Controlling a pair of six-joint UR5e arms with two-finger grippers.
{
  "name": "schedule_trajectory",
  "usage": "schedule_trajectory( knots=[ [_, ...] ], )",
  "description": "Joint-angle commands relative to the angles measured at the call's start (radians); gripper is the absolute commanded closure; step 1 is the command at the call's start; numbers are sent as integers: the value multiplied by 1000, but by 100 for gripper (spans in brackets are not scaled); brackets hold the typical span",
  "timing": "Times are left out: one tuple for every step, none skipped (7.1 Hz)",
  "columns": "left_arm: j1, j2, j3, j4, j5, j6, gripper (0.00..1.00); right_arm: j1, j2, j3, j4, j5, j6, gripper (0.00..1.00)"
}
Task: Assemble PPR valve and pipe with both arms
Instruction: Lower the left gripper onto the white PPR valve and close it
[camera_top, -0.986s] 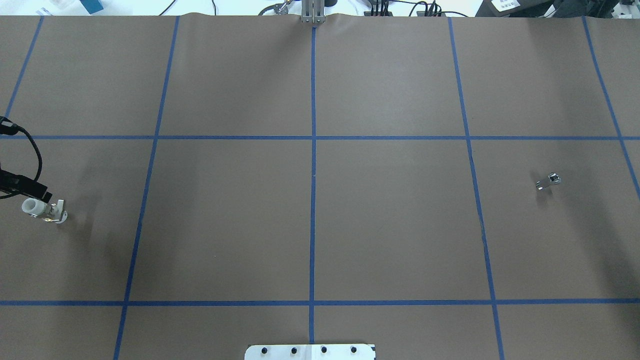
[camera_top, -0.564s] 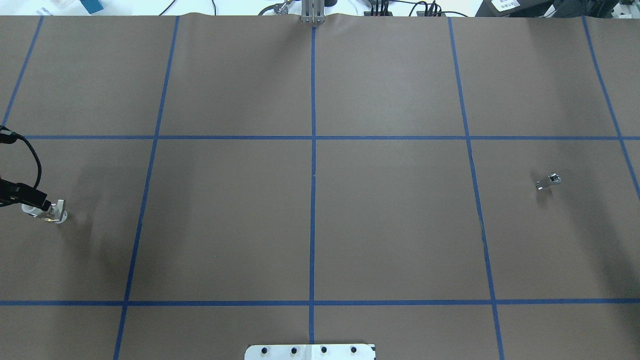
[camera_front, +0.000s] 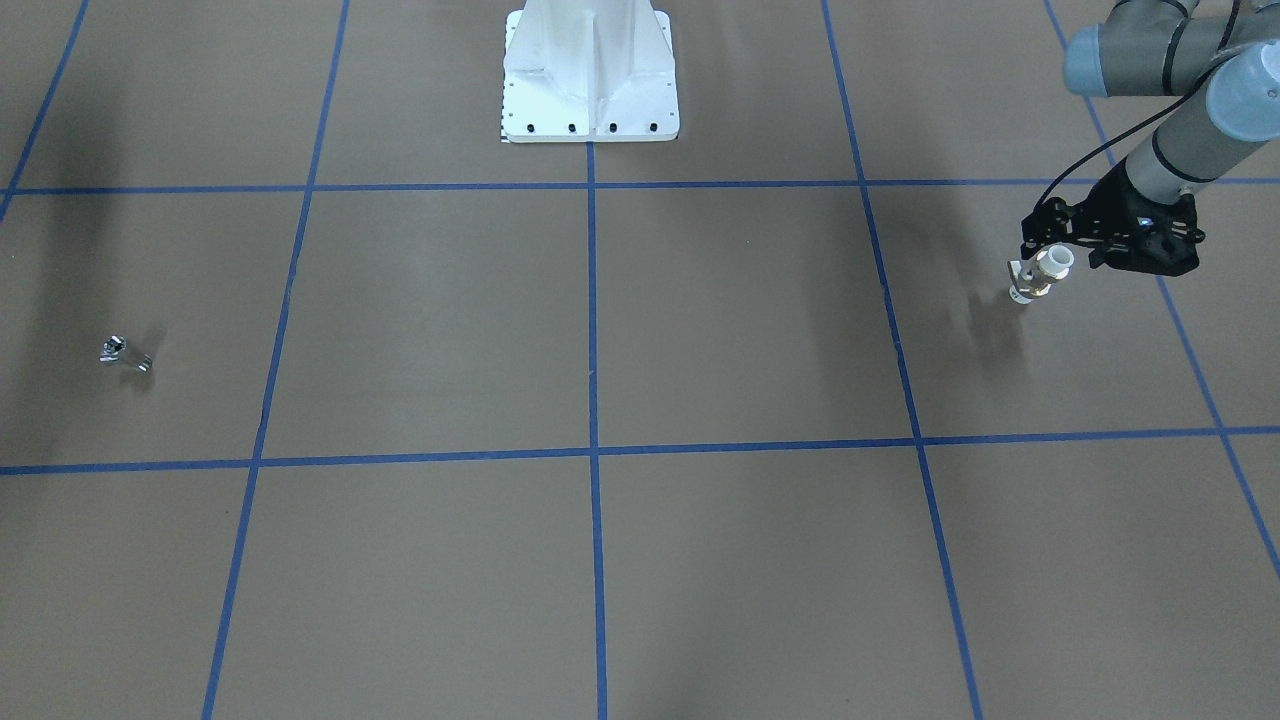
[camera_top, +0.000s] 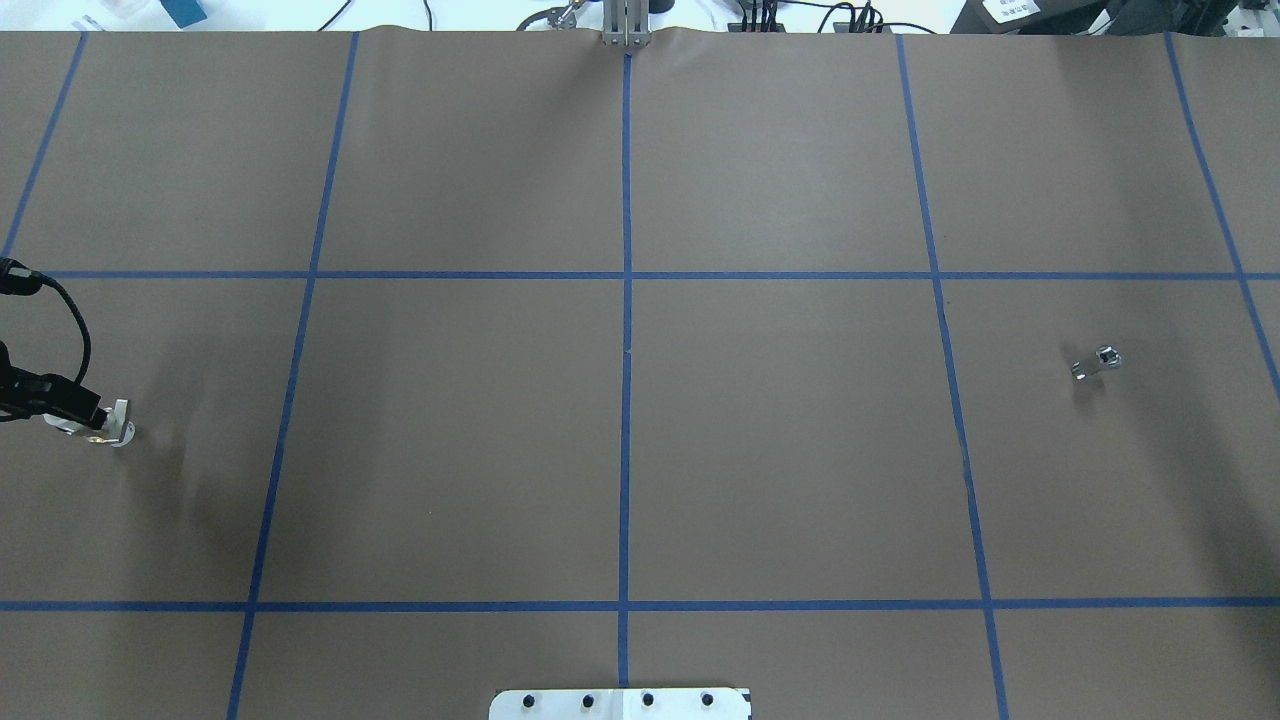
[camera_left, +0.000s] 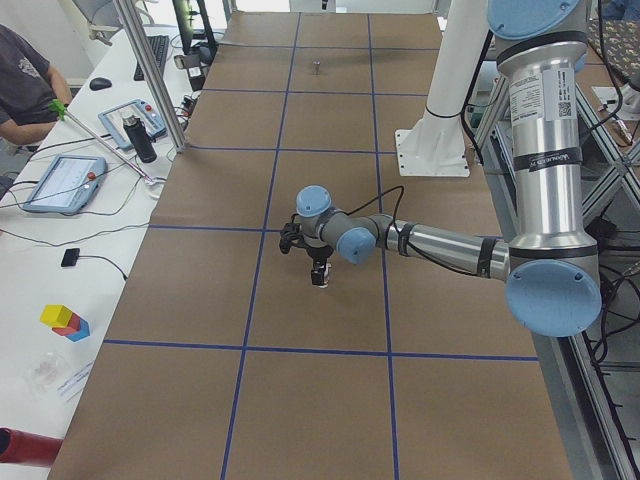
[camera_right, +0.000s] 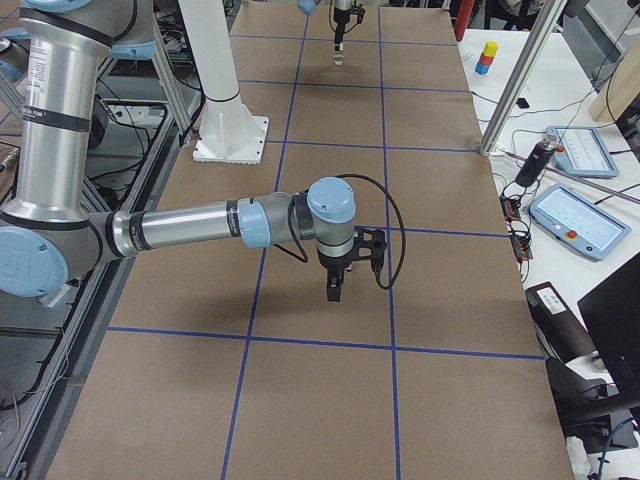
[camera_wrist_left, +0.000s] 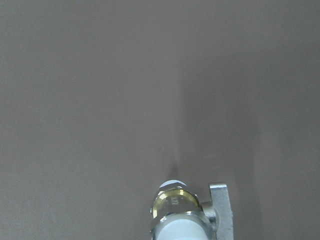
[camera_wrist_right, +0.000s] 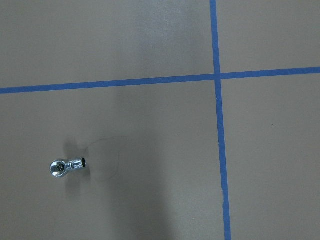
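The PPR valve, a small brass fitting with a white ring end and a white side lever, sits far out on the table's left side, white end uppermost. The left arm, grey with light-blue joint caps, reaches low over it. The pipe, a tiny chrome stub with a knob end, stands on end far to the right, alone. The right arm hangs above the table near it.
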Motion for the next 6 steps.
schedule_trajectory(
  knots=[
    [-2, 1, 0, -23, 2, 0, 100, 0, -1, -3, 0, 0, 0, 0],
    [-4, 1, -3, -21, 0, 2, 100, 0, -1, -3, 0, 0, 0, 0],
    [-8, 4, -47, -3, -9, -4, 100, 0, -2, -5, 0, 0, 0, 0],
    [-10, -7, -77, 59, -11, -4, 100, 0, -1, -3, 0, 0, 0, 0],
    [-8, -20, -130, 144, -11, -27, 100, 0, -1, -3, 0, 0, 0, 0],
    [-7, -122, -161, 284, -11, -85, 100, 0, -1, -3, 1, 0, 0, 0]
  ],
)
